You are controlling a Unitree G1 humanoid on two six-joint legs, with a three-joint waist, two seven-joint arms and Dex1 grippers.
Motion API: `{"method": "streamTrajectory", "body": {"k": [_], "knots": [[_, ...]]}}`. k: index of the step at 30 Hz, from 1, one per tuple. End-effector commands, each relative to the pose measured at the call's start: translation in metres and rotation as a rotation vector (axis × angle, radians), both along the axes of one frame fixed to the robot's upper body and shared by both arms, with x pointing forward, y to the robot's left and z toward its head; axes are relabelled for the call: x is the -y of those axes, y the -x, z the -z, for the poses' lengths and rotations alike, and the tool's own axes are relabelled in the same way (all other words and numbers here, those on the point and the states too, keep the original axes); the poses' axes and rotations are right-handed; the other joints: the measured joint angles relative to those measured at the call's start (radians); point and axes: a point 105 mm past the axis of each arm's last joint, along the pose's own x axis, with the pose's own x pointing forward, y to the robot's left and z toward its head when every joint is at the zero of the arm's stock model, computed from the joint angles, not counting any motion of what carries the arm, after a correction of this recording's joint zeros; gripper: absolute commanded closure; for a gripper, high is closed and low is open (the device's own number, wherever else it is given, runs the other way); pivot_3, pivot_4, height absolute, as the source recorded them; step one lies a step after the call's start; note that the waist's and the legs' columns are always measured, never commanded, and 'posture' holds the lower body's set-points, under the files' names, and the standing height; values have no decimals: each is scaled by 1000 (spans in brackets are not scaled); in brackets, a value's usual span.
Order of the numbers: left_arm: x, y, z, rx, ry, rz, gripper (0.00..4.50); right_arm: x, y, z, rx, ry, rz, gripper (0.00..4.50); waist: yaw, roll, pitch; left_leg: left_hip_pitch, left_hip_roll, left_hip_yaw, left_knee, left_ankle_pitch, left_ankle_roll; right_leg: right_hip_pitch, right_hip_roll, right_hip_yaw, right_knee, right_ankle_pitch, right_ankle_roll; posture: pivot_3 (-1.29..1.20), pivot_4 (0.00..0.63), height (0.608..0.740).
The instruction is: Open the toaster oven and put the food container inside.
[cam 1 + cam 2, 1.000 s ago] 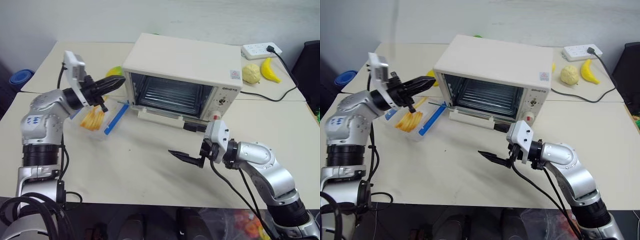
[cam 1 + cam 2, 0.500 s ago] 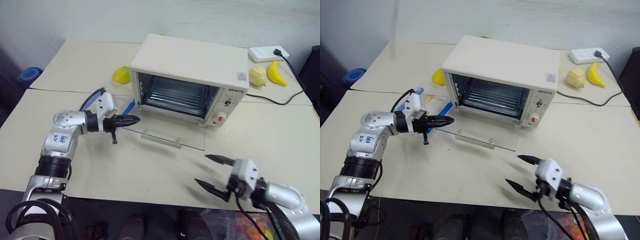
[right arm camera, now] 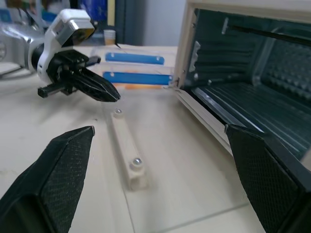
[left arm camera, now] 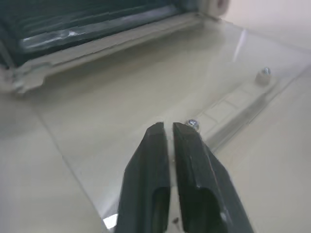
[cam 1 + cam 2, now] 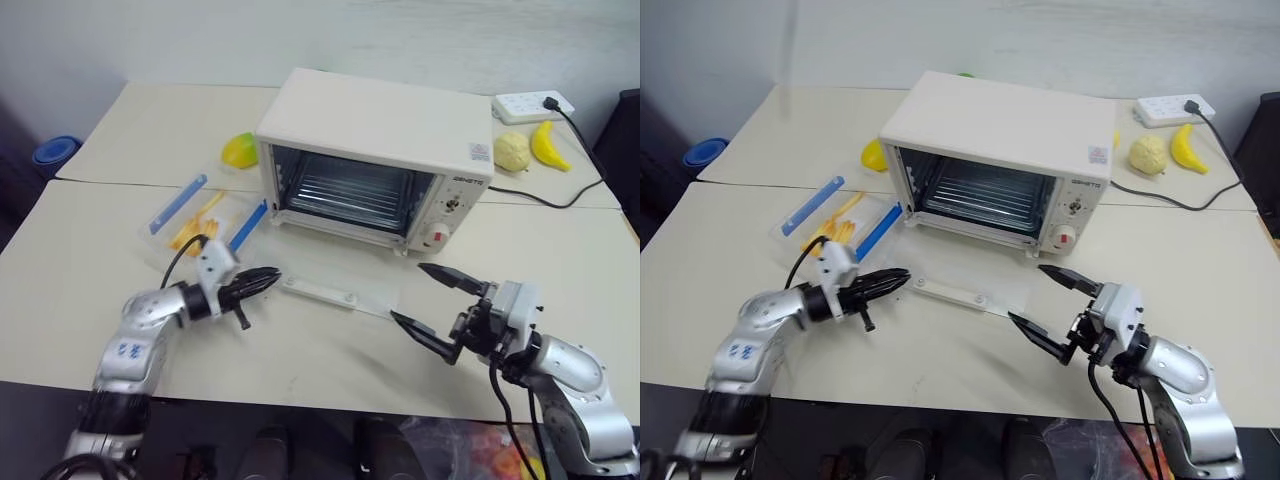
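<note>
Left pincer (image 5: 268,277) nearly closed, food container (image 5: 204,219) just behind it

Lighting: bright, even, diffuse from overhead. Shadows: faint and soft beneath the left gripper (image 5: 268,276) and right gripper (image 5: 428,297). Glare: pale sheen on the glass door (image 4: 146,77) ahead of the left gripper's fingertips. Focus: left wrist view soft and hazy throughout; head views crisp.

toaster oven (image 5: 380,150) door now flat open, left pincer (image 5: 268,277) lowered beside its handle (image 5: 322,293)
</note>
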Motion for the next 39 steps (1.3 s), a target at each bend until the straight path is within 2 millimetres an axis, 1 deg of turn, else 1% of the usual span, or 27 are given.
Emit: {"method": "streamTrajectory", "body": {"k": [1,2,4,6,7,8,9,10,11,12,13,15,16,18,20,22,24,25,28,30,32,35,36,39], "knots": [[-45,18,-47,155,102,-201,2952,-5,2,-11,63,-30,-50,0,-2,0,0,0,0,0,0,0,0,0,0,1,-1,0,0,0,150,740],[-72,28,-50,147,127,-327,2644,-7,2,-12,83,-24,-64,0,-2,0,0,1,0,0,0,0,-1,0,-2,2,-2,0,0,0,150,740],[-101,46,-51,117,163,-461,2010,-12,2,-15,120,-15,-82,0,-4,0,0,2,1,1,-1,-1,-2,0,-2,3,-2,0,-1,0,150,740],[-144,75,-27,1,209,-648,1428,-21,-1,-24,186,-29,-106,0,-7,0,0,3,2,0,-1,-1,-2,0,-2,3,-2,-1,-2,0,150,740],[-163,88,-18,-38,241,-741,1083,-26,-1,-26,208,-30,-127,0,-11,0,0,3,2,1,-2,-2,-2,0,-1,3,-2,-1,-2,0,150,740],[-175,97,-13,-60,263,-798,793,-29,-1,-27,220,-30,-141,0,-11,0,0,4,2,2,-2,-2,-2,0,-1,4,-2,-1,-2,0,150,740],[-179,100,-12,-68,276,-823,479,-31,-1,-27,225,-28,-149,0,-3,0,0,4,2,2,-2,-2,-1,0,1,3,-2,-1,-2,0,150,740],[-187,104,-10,-81,309,-872,249,-34,0,-29,235,-35,-167,0,5,-1,0,4,2,0,-1,-3,0,1,2,3,-2,-1,-2,0,150,740],[-191,105,-10,-92,359,-902,15,-36,1,-30,241,-39,-183,0,16,-2,-1,3,1,-2,0,-3,1,1,2,1,-2,-1,-3,0,150,740],[-194,104,-12,-96,411,-932,15,-38,1,-32,258,-43,-188,0,23,-3,-1,3,1,-5,1,-4,1,2,1,0,-2,-1,-3,0,150,740],[-189,95,-19,-121,465,-925,15,-40,0,-35,264,-50,-189,0,30,-3,-1,2,0,-5,2,-4,1,3,0,0,-2,-1,-3,0,150,740],[-165,72,-30,-200,533,-853,15,-40,-3,-36,264,-54,-184,0,38,-3,-1,2,-1,-8,2,-4,2,4,-7,-2,-1,-1,-3,0,150,740],[-156,65,-33,-238,548,-824,15,-40,-3,-36,259,-55,-183,0,39,-4,-2,2,-3,-10,2,-4,3,4,-9,-4,-1,-1,-3,0,150,740],[-143,49,-35,-300,541,-813,15,-40,-4,-34,251,-44,-184,0,29,-5,-3,2,-5,-11,3,-2,0,4,-10,-4,0,-1,-3,0,150,740],[-131,33,-34,-335,422,-821,15,-39,-4,-31,240,-35,-180,0,23,-5,-3,2,-6,-9,1,-3,-1,3,-10,-3,0,-1,-3,0,150,740],[-129,20,-32,-378,424,-870,15,-38,-4,-29,229,-30,-176,0,9,-4,-3,2,-6,-6,-1,-2,-1,1,-6,-3,0,-1,-3,0,150,740],[-127,5,-34,-422,512,-925,15,-38,-5,-28,223,-30,-169,0,0,-4,-3,3,-7,-7,-2,-2,-1,-1,-1,-3,2,-1,-2,0,150,740],[-122,-4,-35,-441,521,-932,15,-38,-4,-27,221,-29,-166,0,0,-5,-3,4,-6,-7,-2,-2,-2,-1,1,-3,2,-1,-2,0,150,740],[-110,-21,-29,-531,496,-937,15,-39,-3,-25,214,-33,-153,0,-1,-5,-3,3,-6,-8,-1,-2,-2,-2,2,-2,2,-1,-2,0,150,740],[-107,-27,-23,-587,472,-940,15,-40,-2,-24,210,-39,-147,0,-1,-5,-3,3,-6,-7,-1,-2,-2,-3,3,-1,2,-1,-2,0,150,740],[-109,-33,-16,-640,439,-972,15,-42,0,-23,207,-42,-142,0,2,-5,-3,4,-7,-7,-1,-2,-3,-3,3,-1,2,-1,-2,0,150,740],[-117,-41,-26,-586,398,-1002,564,-41,1,-23,209,-42,-115,0,1,-5,-3,3,-7,-6,0,-2,-3,-4,3,0,2,-1,-2,0,150,740],[-122,-43,-31,-546,401,-1016,845,-40,1,-22,210,-42,-103,0,1,-5,-3,3,-7,-6,0,-2,-3,-4,3,0,2,-1,-2,0,150,740],[-135,-46,-34,-513,399,-1062,1805,-36,3,-16,202,-40,-85,0,2,-5,-3,3,-7,-6,-1,-2,-4,-4,3,0,2,-1,-2,0,150,740]]}}
